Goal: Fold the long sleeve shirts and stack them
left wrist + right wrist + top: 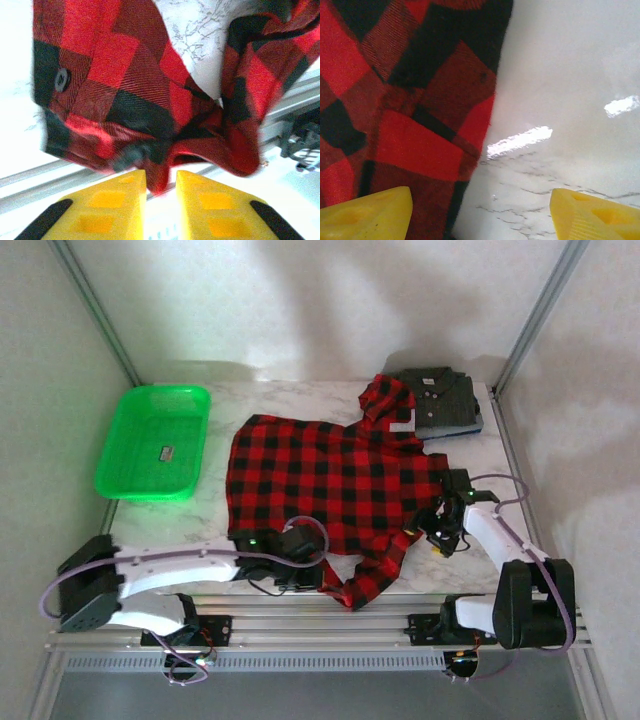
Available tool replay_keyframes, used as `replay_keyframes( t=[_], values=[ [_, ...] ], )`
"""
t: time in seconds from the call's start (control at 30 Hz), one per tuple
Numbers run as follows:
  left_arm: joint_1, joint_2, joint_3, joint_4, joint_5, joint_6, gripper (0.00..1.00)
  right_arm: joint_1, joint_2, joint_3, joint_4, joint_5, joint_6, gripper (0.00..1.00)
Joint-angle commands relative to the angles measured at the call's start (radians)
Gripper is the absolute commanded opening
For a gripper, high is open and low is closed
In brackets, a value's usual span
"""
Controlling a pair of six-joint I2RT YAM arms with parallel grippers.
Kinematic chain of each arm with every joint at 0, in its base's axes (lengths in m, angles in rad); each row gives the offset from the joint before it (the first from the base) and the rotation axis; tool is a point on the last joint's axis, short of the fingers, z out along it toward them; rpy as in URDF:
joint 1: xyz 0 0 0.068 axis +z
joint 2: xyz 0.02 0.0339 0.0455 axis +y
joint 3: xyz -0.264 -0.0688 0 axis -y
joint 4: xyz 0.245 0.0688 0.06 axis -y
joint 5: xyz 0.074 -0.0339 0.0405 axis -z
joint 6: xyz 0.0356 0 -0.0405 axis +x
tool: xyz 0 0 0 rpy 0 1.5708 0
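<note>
Beside the plaid shirt, the right hand is hovering spread while the left hand is letting go of its sleeve.

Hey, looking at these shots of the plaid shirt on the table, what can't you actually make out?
1. Top view: small dark item in the green basket, too small to identify.
2. Top view: blue garment, covered by the folded grey shirt except one edge.
3. Left wrist view: whether the plaid shirt is clear of the left claw, blurred and cut off by the bottom edge.
</note>
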Motion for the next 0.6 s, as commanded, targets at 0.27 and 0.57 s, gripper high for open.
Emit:
replay_keyframes(
  t=[0.27,0.57],
  values=[
    [0.332,-0.277,-0.075,-0.078,-0.039,-0.025,0.77,0.158,-0.144,0.099,-0.149,-0.152,0.033,0.69],
    [0.483,0.113,0.122,-0.108,-0.218,0.15,0.82,0.378,0.078,0.24,-0.273,0.109,0.054,0.56]
  ],
)
